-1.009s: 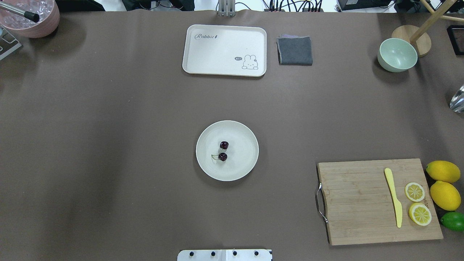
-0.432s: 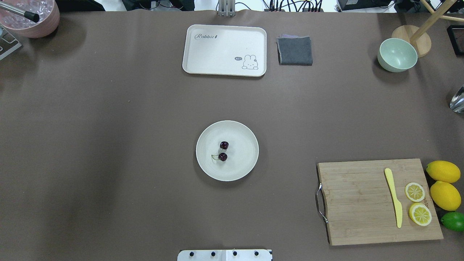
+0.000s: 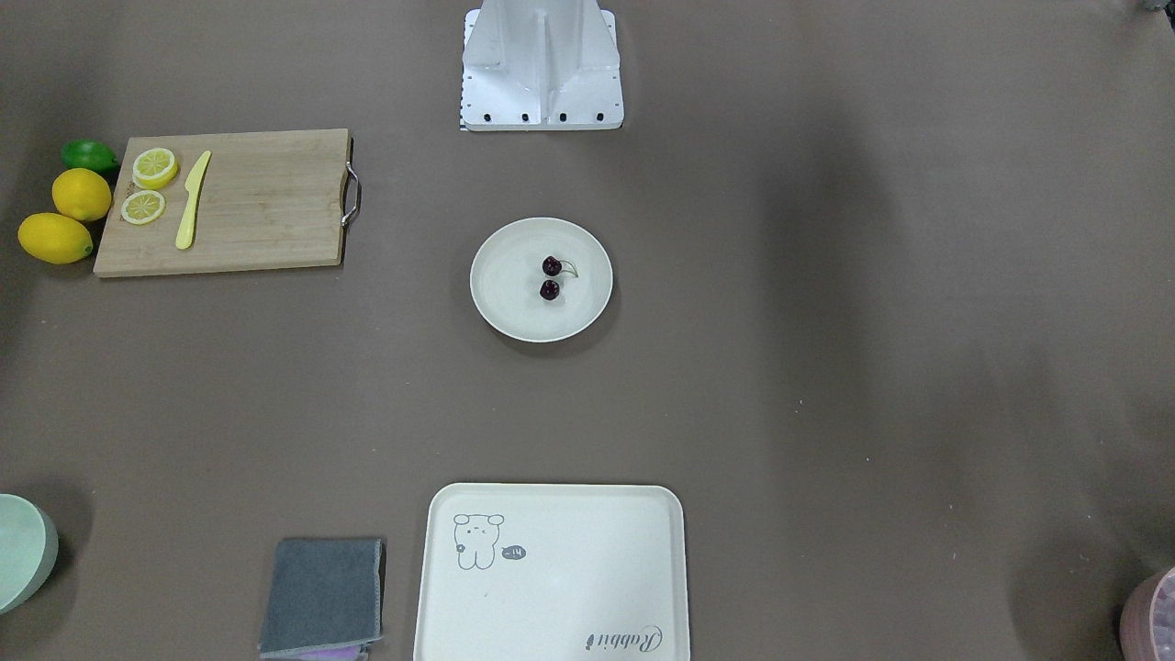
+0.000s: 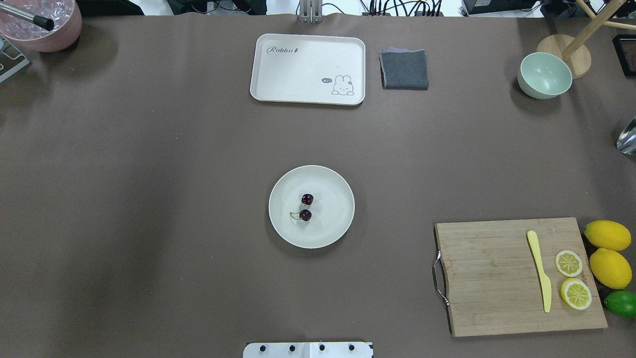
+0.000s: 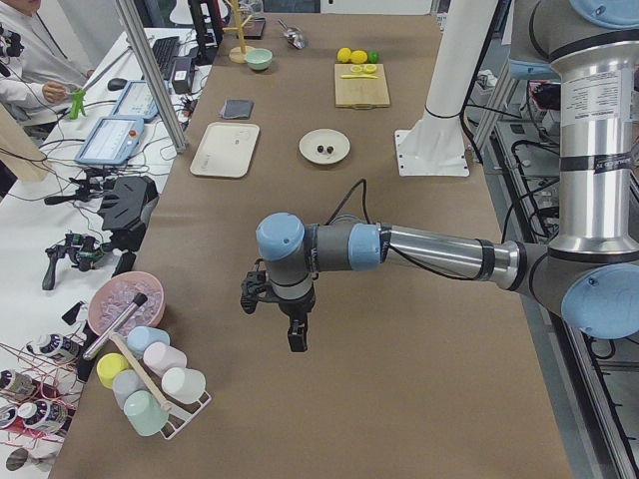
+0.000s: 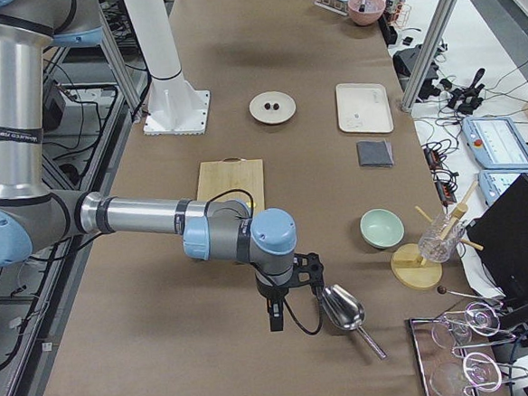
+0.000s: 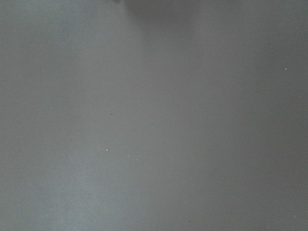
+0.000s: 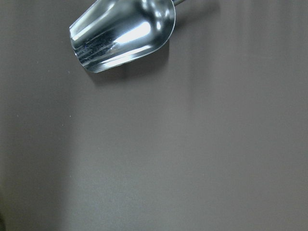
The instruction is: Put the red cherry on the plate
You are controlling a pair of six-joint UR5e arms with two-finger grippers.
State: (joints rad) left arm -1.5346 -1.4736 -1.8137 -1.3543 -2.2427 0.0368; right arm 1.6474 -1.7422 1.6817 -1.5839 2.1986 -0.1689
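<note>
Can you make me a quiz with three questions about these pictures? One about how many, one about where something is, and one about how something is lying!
1. How many lemon slices lie on the cutting board?
A) one
B) two
C) four

2. Where are the cherries?
A) on the cutting board
B) on the plate
C) beside the lemon slices

3. How is the yellow knife?
A) lying flat on the cutting board
B) standing on its tip
C) stuck in a lemon slice

Answers:
1 B, two round slices sit near the board's edge.
2 B, the dark pair rests inside the plate's rim.
3 A, its whole length lies on the wood.
</note>
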